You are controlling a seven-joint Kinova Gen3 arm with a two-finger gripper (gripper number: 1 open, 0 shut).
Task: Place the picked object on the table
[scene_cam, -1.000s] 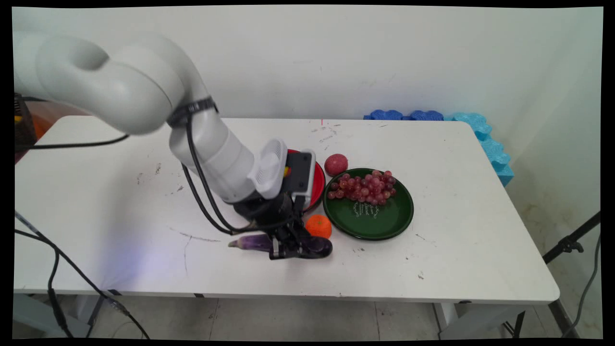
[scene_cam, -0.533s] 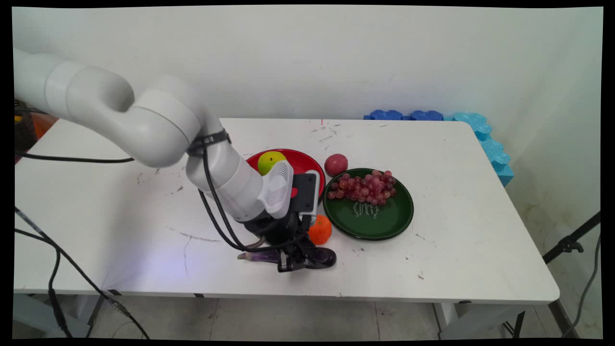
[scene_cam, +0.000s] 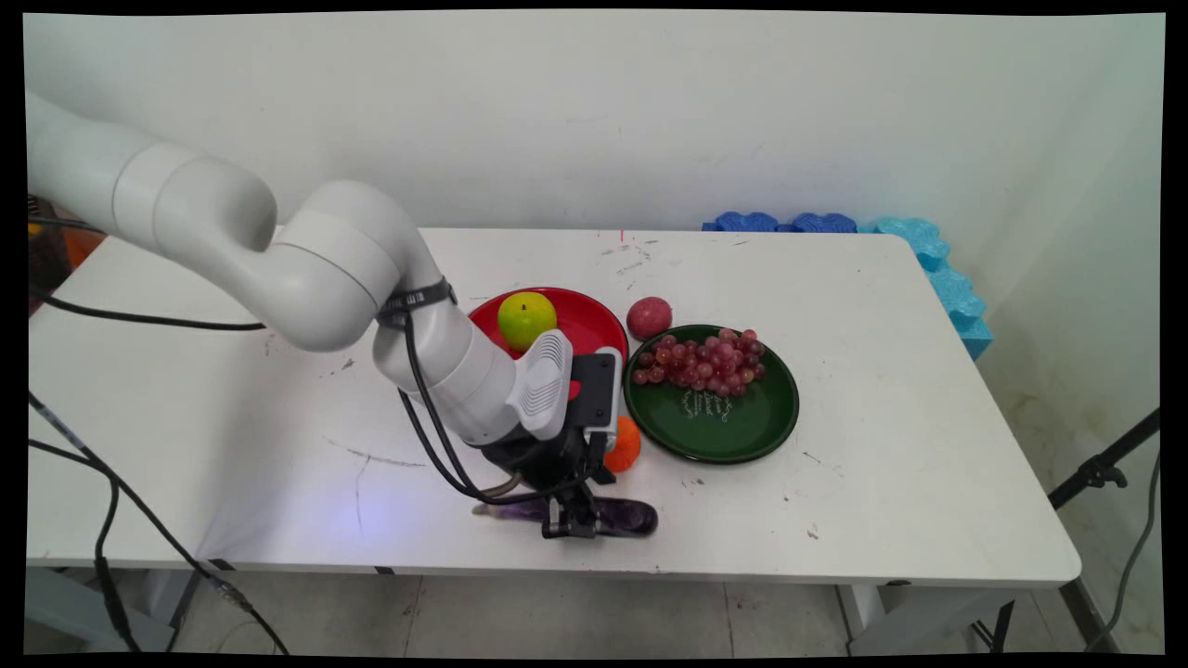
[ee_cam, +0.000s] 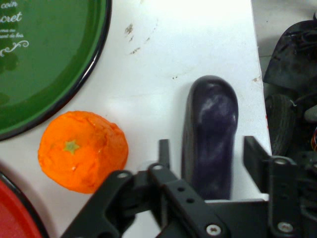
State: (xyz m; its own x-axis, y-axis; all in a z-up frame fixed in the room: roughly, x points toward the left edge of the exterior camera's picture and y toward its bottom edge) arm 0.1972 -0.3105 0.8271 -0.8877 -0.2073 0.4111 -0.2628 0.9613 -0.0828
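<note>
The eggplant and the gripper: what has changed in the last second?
The gripper, its fingers either side of the eggplant, lowered it toward the table and opened. The apple came out from behind the arm. Orange, grapes and both plates stayed.

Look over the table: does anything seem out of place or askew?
The eggplant lies between the gripper fingers close to the table front edge. The orange and a red fruit sit off the plates.
</note>
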